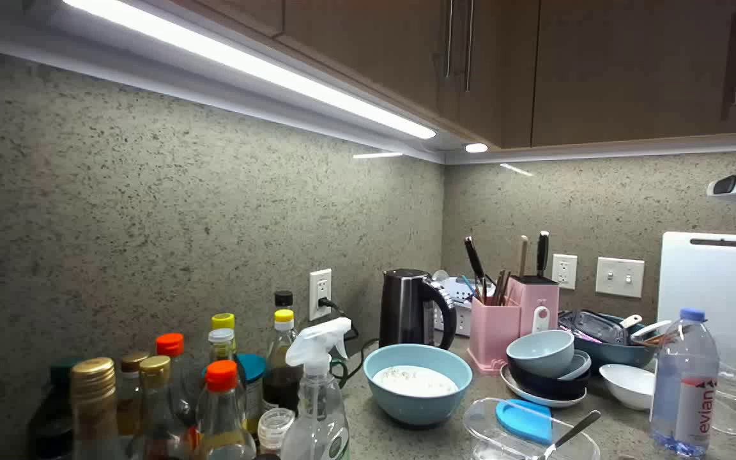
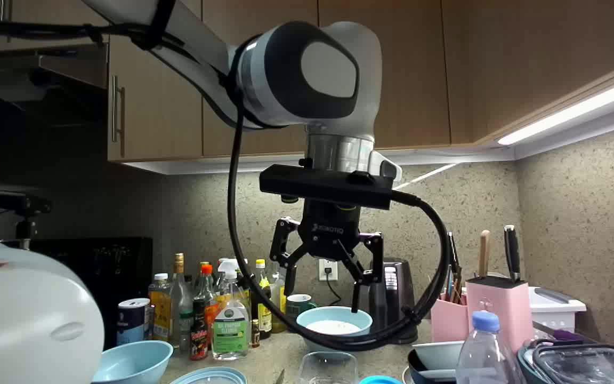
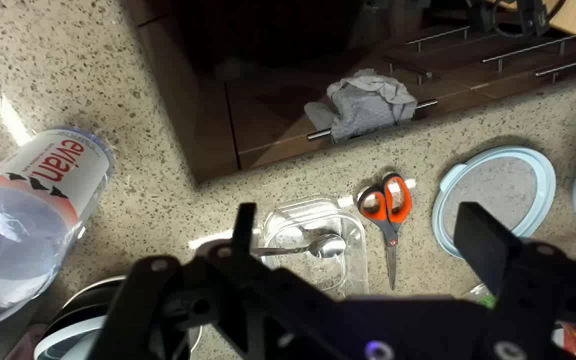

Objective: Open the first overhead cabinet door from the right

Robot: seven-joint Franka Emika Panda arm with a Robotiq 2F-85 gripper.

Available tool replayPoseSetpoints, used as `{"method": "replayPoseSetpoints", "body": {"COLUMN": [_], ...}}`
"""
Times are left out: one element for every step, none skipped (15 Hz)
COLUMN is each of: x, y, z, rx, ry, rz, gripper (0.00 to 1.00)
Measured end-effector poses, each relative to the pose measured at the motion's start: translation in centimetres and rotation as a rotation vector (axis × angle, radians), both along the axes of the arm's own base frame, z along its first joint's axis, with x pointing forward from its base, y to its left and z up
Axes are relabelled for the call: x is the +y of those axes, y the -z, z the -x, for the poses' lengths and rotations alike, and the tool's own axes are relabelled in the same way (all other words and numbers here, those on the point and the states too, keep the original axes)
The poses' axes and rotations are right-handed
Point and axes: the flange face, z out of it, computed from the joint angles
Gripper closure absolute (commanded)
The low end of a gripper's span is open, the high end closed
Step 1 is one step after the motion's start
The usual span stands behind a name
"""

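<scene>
The likeliest cabinet door (image 2: 413, 80) is closed, above the back edge of the bench (image 3: 158, 215) beside its back corner; in an exterior view it is partly behind the arm (image 2: 285, 74). What is probably its handle (image 1: 469, 45) reaches low, presumably so people can pull it from the bench. The gripper (image 2: 322, 302) points down, spread wide and empty, perhaps ready to straddle it. Below, near the front edge, a spoon (image 3: 329, 246) rests in a clear tub (image 3: 354, 265), likely to catch drips, beside scissors (image 3: 390, 227). Bottles (image 2: 207, 290) line the back edge, probably out of the way.
</scene>
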Motion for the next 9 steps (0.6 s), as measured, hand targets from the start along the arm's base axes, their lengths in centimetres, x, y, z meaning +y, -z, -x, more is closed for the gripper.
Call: {"method": "replayPoseSetpoints", "body": {"x": [0.00,0.00,0.00,0.00,0.00,0.00,0.00,0.05,0.28], "y": [0.00,0.00,0.00,0.00,0.00,0.00,0.00,-0.03,-0.20], "z": [0.00,0.00,0.00,0.00,0.00,0.00,0.00,-0.02,-0.16], "rx": [0.000,0.000,0.000,0.000,0.000,0.000,0.000,0.000,-0.003], "ry": [0.000,0.000,0.000,0.000,0.000,0.000,0.000,-0.001,-0.007], "rz": [0.000,0.000,0.000,0.000,0.000,0.000,0.000,0.000,0.005], "gripper": [0.00,0.00,0.00,0.00,0.00,0.00,0.00,0.00,0.00]}}
